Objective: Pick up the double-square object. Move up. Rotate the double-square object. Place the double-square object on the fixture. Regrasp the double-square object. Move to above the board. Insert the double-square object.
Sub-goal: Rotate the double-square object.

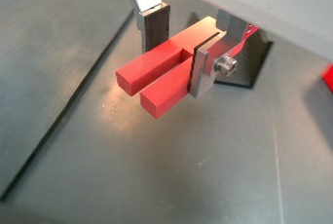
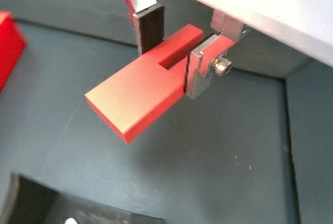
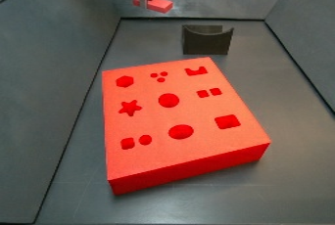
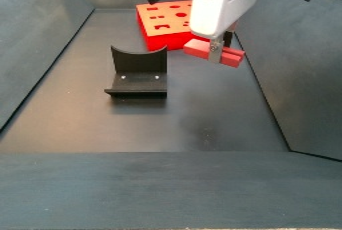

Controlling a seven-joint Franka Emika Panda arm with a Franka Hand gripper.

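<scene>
A dark grey floor (image 3: pixel 53 151) with sloped dark walls holds everything. The board (image 3: pixel 183 131), a thick bright red slab with recessed shape holes, lies flat on it. The fixture (image 4: pixel 135 76) stands apart from the board, its notch empty. The gripper (image 1: pixel 185 51) hangs in the air above the floor, clamped on the double-square object (image 1: pixel 163 72), which juts out from between the silver fingers (image 2: pixel 200 67) in both wrist views.
</scene>
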